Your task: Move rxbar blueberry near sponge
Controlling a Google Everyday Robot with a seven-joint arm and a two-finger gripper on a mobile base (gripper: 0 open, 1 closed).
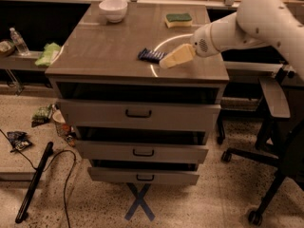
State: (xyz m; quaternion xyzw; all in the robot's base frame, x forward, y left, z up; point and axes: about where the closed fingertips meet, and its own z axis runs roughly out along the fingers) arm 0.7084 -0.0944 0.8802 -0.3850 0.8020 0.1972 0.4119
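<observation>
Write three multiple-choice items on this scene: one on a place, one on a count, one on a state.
1. Where is the sponge?
A) back right of the cabinet top
B) on the floor
C) in a bowl

2. How many drawers are there?
A) two
B) three
C) five

3. The rxbar blueberry is
A) inside a drawer
B) lifted in the air
C) lying flat on the cabinet top

Key: 1 A, it sits at the far right corner. 2 B, three fronts with handles show. 3 C, it lies flat, with the hand low beside it.
</observation>
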